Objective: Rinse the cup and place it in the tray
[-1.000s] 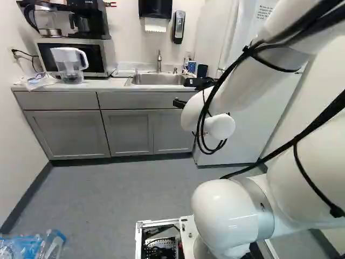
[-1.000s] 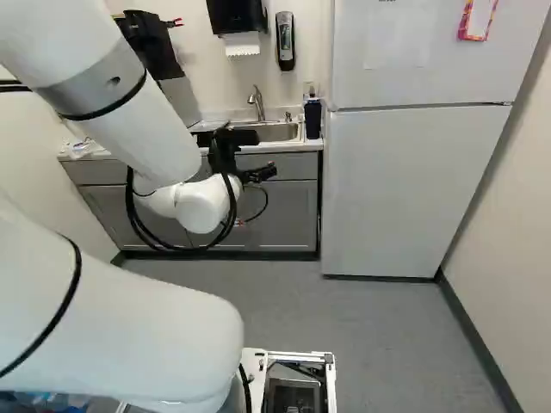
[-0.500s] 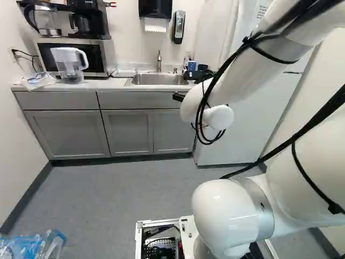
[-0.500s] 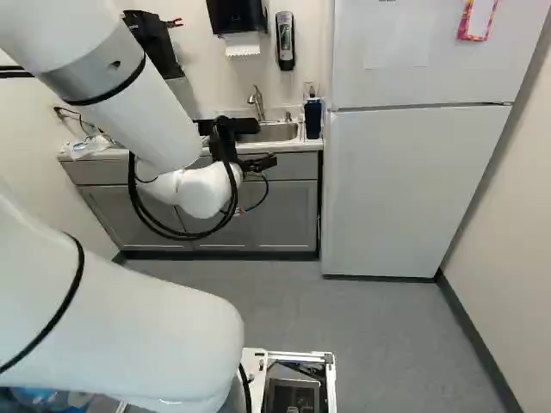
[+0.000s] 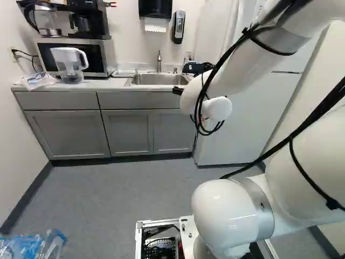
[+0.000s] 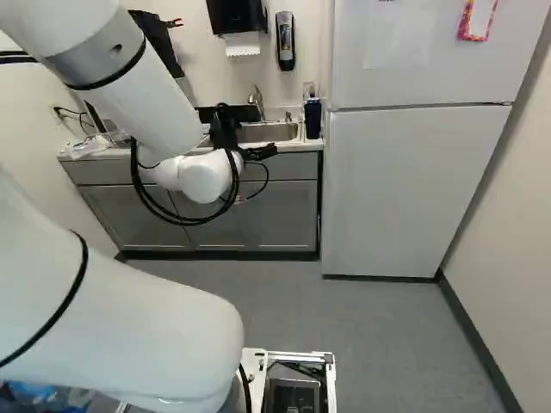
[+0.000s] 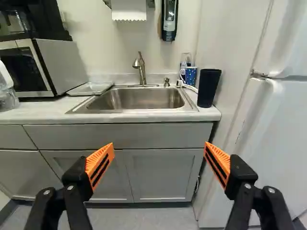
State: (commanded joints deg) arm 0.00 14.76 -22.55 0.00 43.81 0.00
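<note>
Dark tumbler (image 7: pixel 208 87): likely the cup meant; upright on the tabletop (image 7: pixel 144 116), at one o'clock from my claw (image 7: pixel 159 144), just beside the sink.
Tumbler's body: probably light, stiff plastic, slick once wet; I'd take it around the middle, squeezing gently, mouth left free for rinsing.
Polka-dot cup (image 7: pixel 191 76): close at the tumbler's eleven o'clock; a wide finger could knock it.
White cord (image 7: pixel 190 87): beside both, a possible snag.
Sink (image 7: pixel 139 99): twelve o'clock; its rim and the faucet (image 7: pixel 140 69) limit tilting room.
Tray (image 7: pixel 91 88): eleven o'clock, across the sink, against the microwave (image 7: pixel 45 67) side; set down short of that wall.
Refrigerator (image 7: pixel 273 143): two o'clock, tight for my outer finger.
Claw: fingers wide apart, nothing between the orange pads (image 7: pixel 100 165); reaching and gripping come first.
</note>
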